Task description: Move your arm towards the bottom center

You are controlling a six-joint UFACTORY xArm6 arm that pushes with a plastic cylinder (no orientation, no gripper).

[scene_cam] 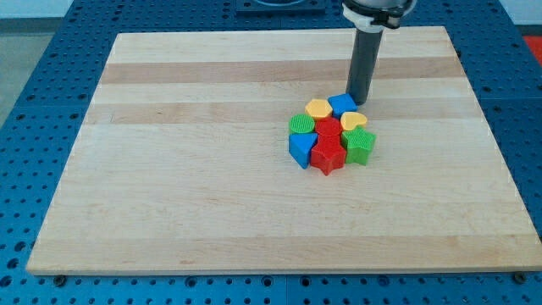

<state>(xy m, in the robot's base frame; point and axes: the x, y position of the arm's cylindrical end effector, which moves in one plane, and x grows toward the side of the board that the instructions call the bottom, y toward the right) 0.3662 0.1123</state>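
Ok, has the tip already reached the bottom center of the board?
No, my tip sits near the view's top, just above the blue block at the upper edge of the cluster.

No readable text, label, brand, number or sign appears anywhere in view.

We see our arm as a straight, smooth, dark grey cylindrical rod, lighter along one side where light catches it. Its upper end sits in a wider black collar with a pale rim; my tip (359, 102) ends bluntly.
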